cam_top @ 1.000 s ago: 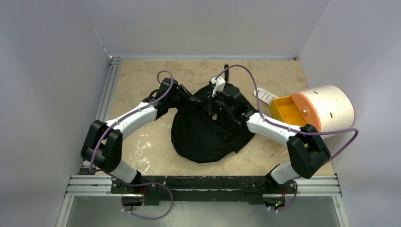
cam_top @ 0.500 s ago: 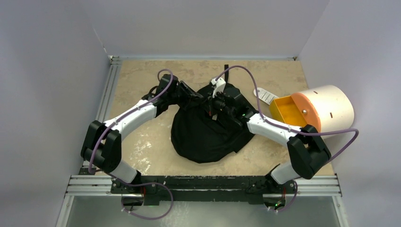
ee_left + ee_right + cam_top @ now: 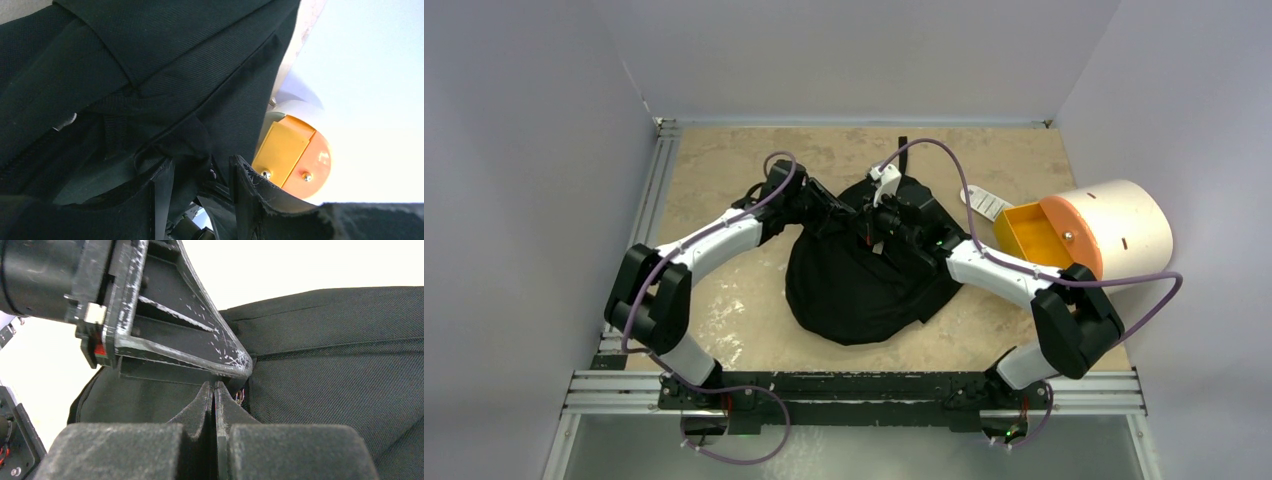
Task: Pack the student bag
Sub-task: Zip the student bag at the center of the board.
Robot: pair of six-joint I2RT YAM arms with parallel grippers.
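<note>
Seeing mostly student bag (image 3: 150,60): black woven fabric across left and centre, creased, with stitched seams. Small pale tab (image 3: 65,121) on it at left, too small to identify. At bottom edge, left gripper (image 3: 202,160), jaws apart, scuffed fingers (image 3: 245,195) poking up into the fabric. Bunched black fold (image 3: 190,135) sitting at the tips; can't tell if pinched. Past the bag's right edge: cream-and-orange cylinder (image 3: 317,160), yellow-orange drawer (image 3: 282,150) on its face, two screw heads (image 3: 307,176) visible. Sliver of beige table (image 3: 300,30) up top, pale wall (image 3: 370,75) behind.

Whether the right jaws pinch anything is hidden.
</note>
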